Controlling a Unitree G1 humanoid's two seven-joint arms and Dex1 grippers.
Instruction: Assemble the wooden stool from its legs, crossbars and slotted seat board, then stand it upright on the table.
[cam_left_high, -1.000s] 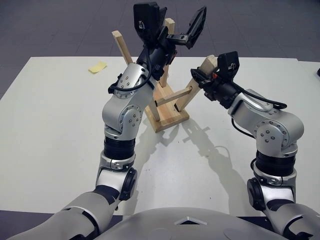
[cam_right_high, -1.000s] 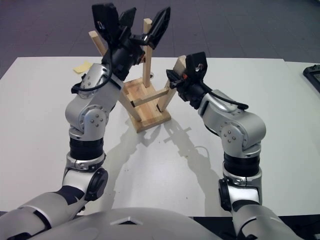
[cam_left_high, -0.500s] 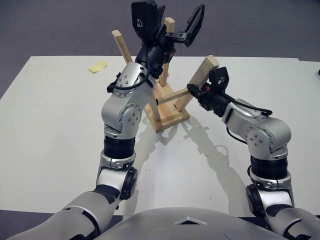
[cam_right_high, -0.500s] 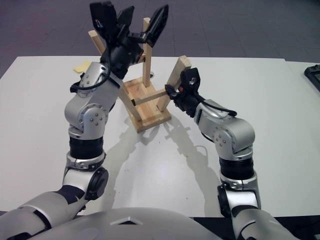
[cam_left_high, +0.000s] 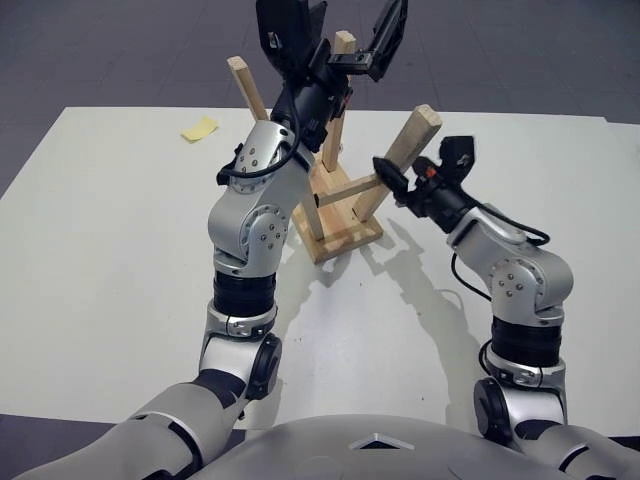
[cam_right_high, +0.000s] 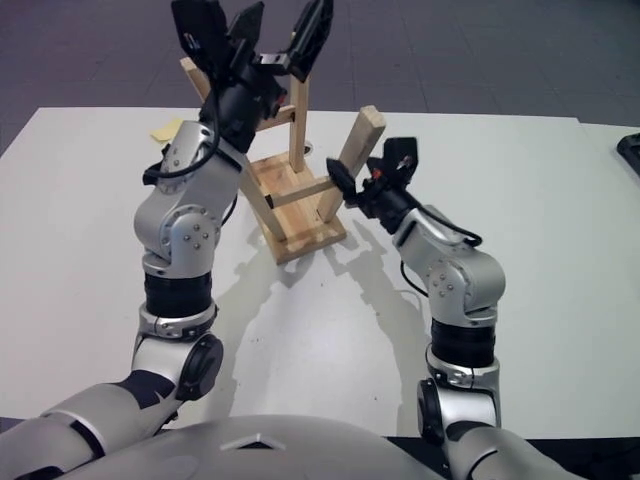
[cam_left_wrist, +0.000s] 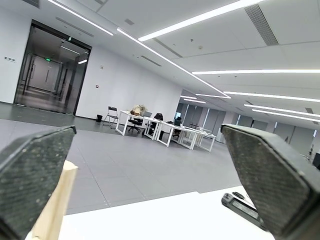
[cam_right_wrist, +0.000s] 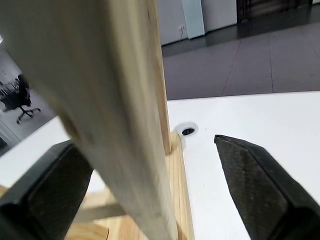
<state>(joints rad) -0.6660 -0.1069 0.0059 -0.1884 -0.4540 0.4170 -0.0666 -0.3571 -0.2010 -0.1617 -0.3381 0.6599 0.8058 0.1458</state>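
The wooden stool (cam_left_high: 343, 236) rests upside down on the white table (cam_left_high: 120, 250), seat board flat and legs pointing up. My left gripper (cam_left_high: 352, 25) is raised above the legs and open, its fingers (cam_left_wrist: 265, 175) spread on either side of the far leg's top (cam_left_high: 343, 45). A leg tip (cam_left_wrist: 56, 207) shows beside one pad. My right gripper (cam_left_high: 422, 162) is open around the middle of the right leg (cam_left_high: 412, 135), which stands between its fingers (cam_right_wrist: 252, 185) just above the crossbar (cam_left_high: 352, 190).
A yellow sticky note (cam_left_high: 198, 129) lies at the table's far left. A black device (cam_right_high: 632, 145) sits at the right edge. A round cable hole (cam_right_wrist: 187, 131) is set in the table behind the stool. Open tabletop lies in front of the stool.
My right gripper has opened at the middle of the right leg. The left gripper has stayed above the legs.
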